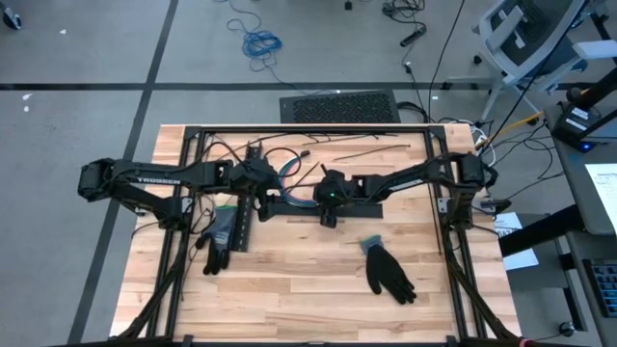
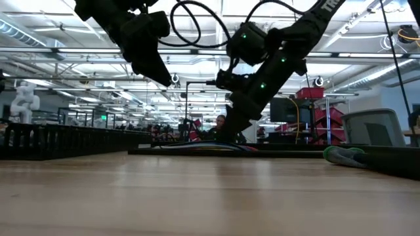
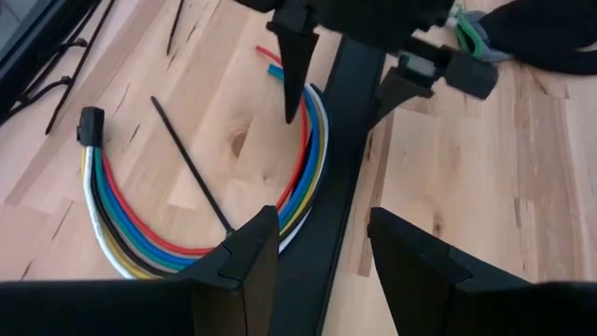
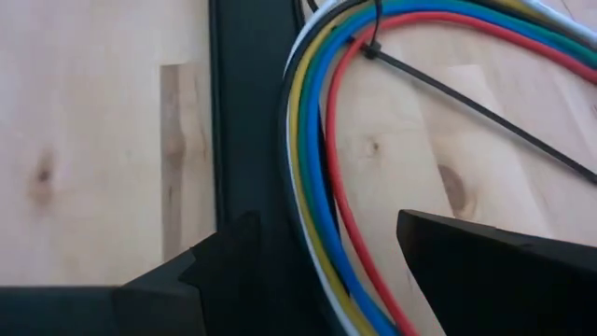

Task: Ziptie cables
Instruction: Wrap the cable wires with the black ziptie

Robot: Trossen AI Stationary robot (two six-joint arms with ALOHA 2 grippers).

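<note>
my right gripper (image 1: 329,205) hangs over the middle of the plain black strip (image 1: 318,204) with fingers parted and nothing between them; my left gripper (image 1: 256,183) sits just past the strip's left end, fingers half apart and also empty. from the high view the cables (image 1: 289,179) curve from the strip's left end back toward its middle, on the far side of it, and a black glove (image 1: 389,271) lies well nearer the table's front edge than the strip. from the low view my right gripper reaches down almost to the strip, where the cables show only as a thin coloured line, and my left one is raised clear above it. in the left wrist view my own fingers straddle the strip, the cables (image 3: 140,238) bow away beside it, and a zip tie (image 3: 191,166) sticks out from the bundle. in the right wrist view the tie's head (image 4: 371,50) sits on the cables (image 4: 322,168) close against the strip. my worry: the wires fan out loosely, so closing down now could catch only a few, or push the bundle off the strip. i cannot tell whether the tie is pulled tight, and the bundle's far end is hidden by my arms from above.
</note>
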